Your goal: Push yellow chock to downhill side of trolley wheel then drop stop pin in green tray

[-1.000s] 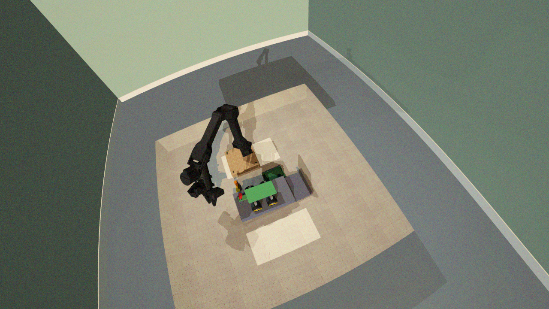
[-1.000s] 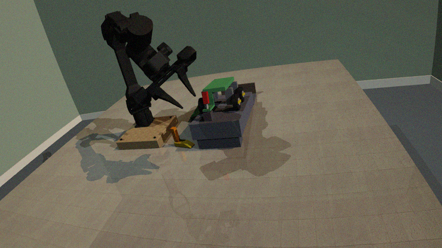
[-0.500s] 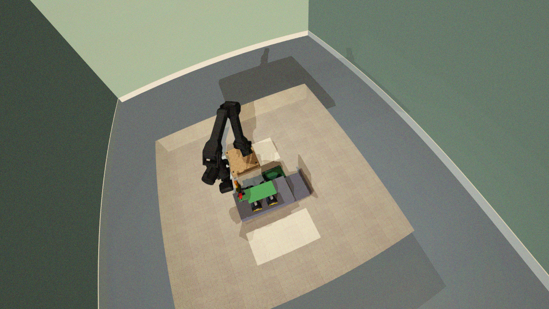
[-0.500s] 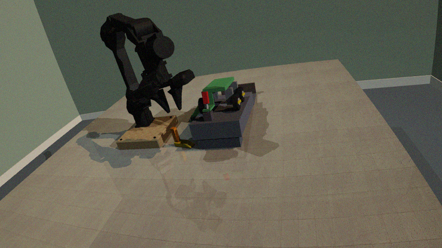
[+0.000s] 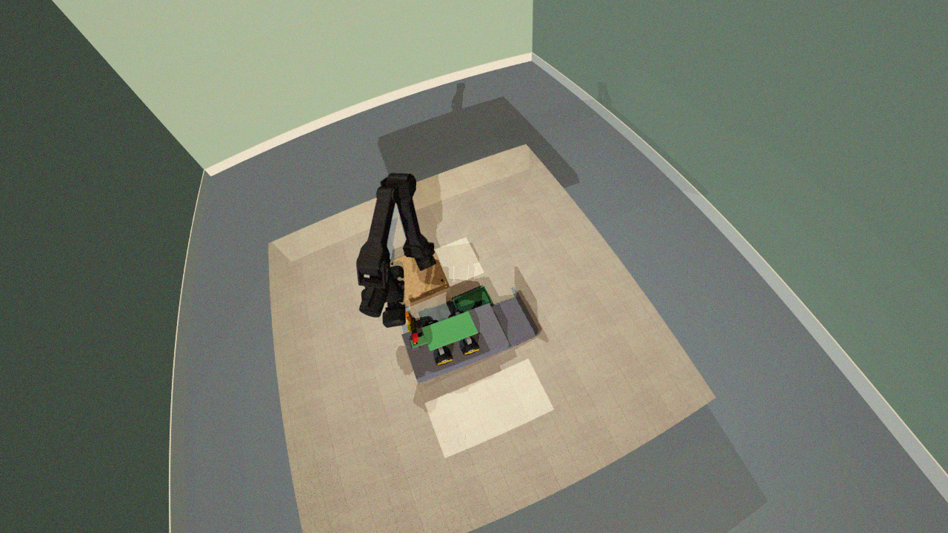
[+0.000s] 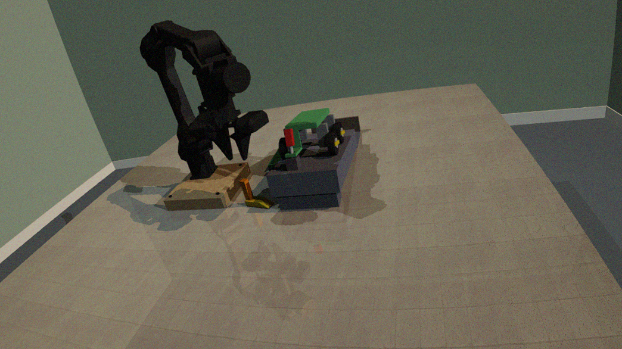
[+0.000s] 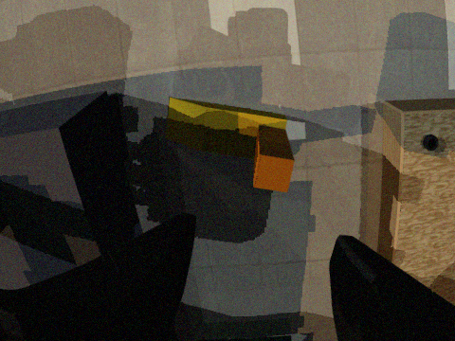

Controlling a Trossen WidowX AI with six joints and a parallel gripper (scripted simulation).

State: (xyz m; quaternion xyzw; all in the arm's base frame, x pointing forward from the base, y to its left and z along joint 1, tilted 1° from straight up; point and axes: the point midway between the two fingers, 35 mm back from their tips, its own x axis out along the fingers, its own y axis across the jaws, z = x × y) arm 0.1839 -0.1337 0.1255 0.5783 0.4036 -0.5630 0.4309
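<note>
The green-topped trolley point(image 5: 450, 329) point(image 6: 308, 118) stands on the grey ramp point(image 5: 424, 368) point(image 6: 302, 182) point(image 7: 33, 156). The red-headed stop pin point(image 5: 415, 338) point(image 6: 289, 137) stands upright at the trolley's uphill end. The yellow chock point(image 6: 258, 202) point(image 7: 204, 116) stands on the table beside the ramp, its orange handle point(image 6: 246, 189) point(image 7: 273, 172) upright. My gripper point(image 6: 237, 159) point(image 7: 265, 241) is open and empty, pointing down above the table near the chock. The handle shows ahead of the gap between the fingers in the wrist view. The green tray point(image 5: 472, 299) lies beside the ramp.
The arm's wooden base point(image 5: 424, 281) point(image 6: 198, 198) point(image 7: 427, 199) stands close to the chock, on the side away from the ramp. A raised end wall point(image 6: 347, 124) closes the ramp's downhill end. A pale rectangle point(image 5: 486, 407) shows on the table in front of the ramp.
</note>
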